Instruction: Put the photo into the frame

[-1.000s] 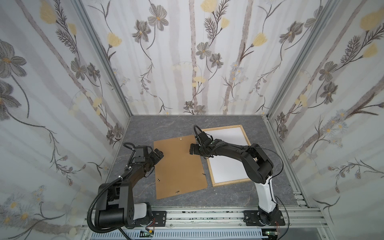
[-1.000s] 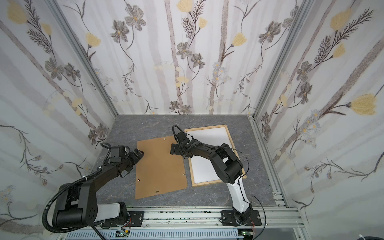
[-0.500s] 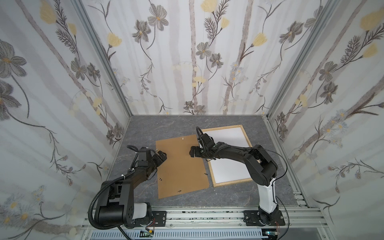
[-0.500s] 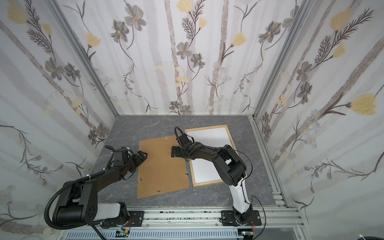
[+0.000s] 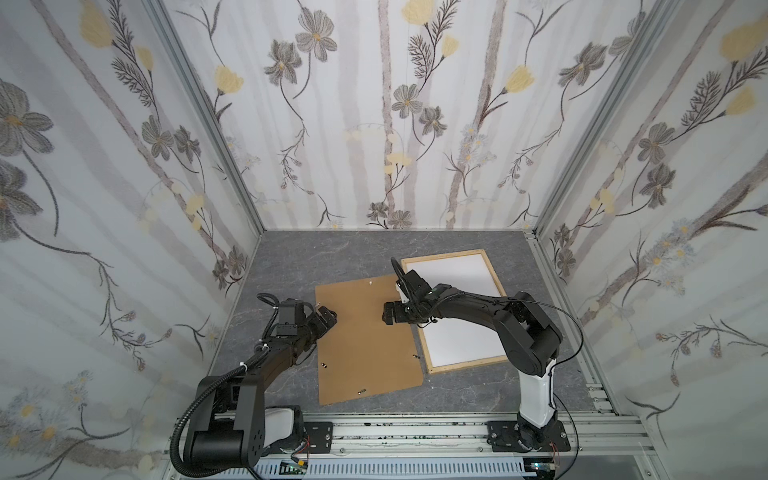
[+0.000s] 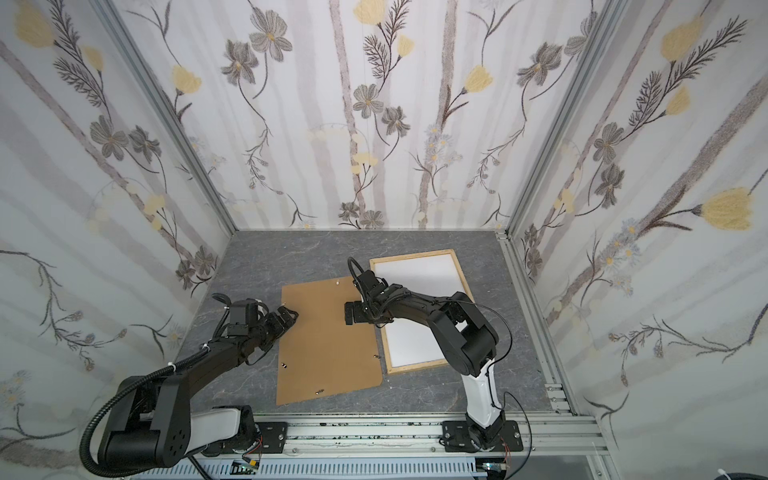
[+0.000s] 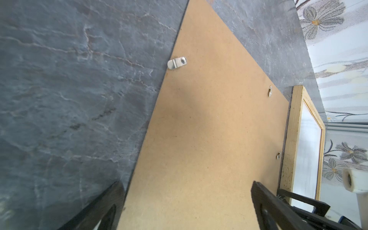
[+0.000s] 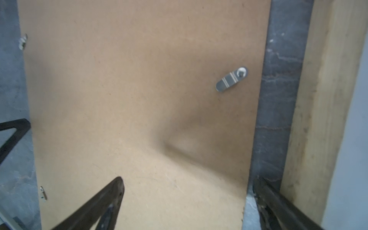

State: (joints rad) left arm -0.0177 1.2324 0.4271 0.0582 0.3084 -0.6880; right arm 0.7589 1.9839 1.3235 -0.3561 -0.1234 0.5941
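The frame, thin light wood, lies flat on the right of the table. A plain white sheet with no window fills it; I take it for the photo, white side up. Left of the frame lies a brown backing panel. My left gripper is open over the panel's left edge. My right gripper is open over the panel's right edge beside the frame. Neither holds anything.
Small metal turn clips sit near the panel's edges. A narrow strip of grey stone table separates panel and frame. Patterned walls enclose the table on three sides, and the aluminium rail runs along the front.
The backing panel has slid a little to the right, toward the frame. My left gripper has followed its left edge. My right gripper has moved nearer the front along the panel's right edge.
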